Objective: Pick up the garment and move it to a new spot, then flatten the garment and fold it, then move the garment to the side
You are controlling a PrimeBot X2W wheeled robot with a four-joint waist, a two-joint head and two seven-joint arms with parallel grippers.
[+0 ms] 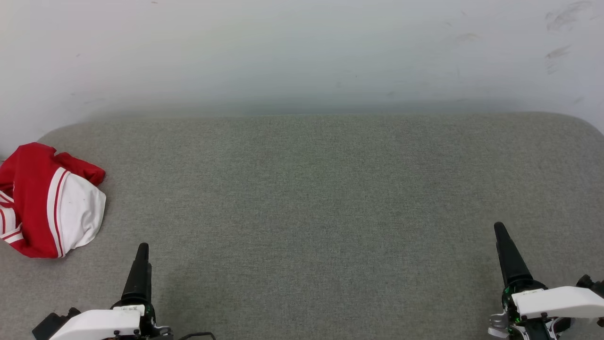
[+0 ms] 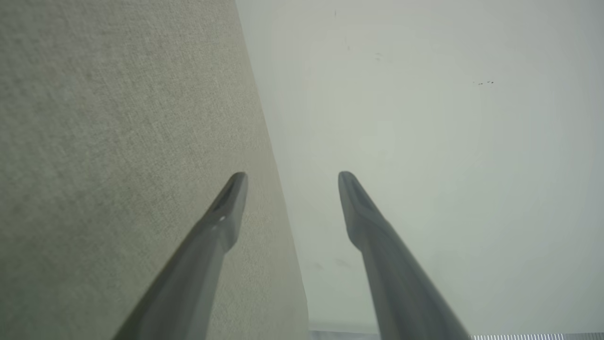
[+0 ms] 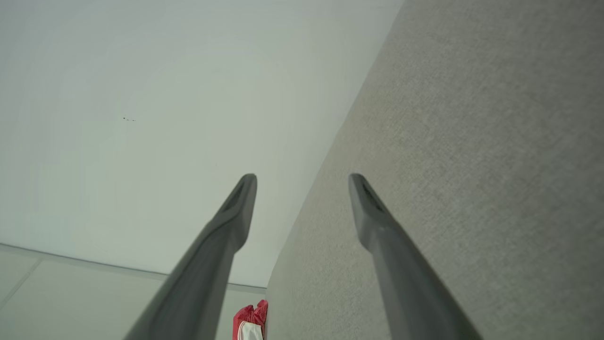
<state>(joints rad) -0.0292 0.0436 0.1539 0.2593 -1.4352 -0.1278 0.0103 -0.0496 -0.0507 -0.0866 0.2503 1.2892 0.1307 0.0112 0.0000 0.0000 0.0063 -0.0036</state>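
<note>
The garment (image 1: pixel 49 203) lies crumpled ahead and left of the left tool (image 2: pixel 292 175), at the edge of the desk (image 1: pixel 330 212) and well apart from the right tool (image 3: pixel 302 175), and as both tools have their fingers apart and empty, a careless reach could push it off.

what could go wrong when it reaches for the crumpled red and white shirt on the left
1. The crumpled red and white jersey shirt sits at the left edge of the grey fabric-covered surface; a sideways nudge might push it off.
2. It lies in bunched layers, so the open left fingers may pinch only one fold or several layers, and it could lift tangled.
</note>
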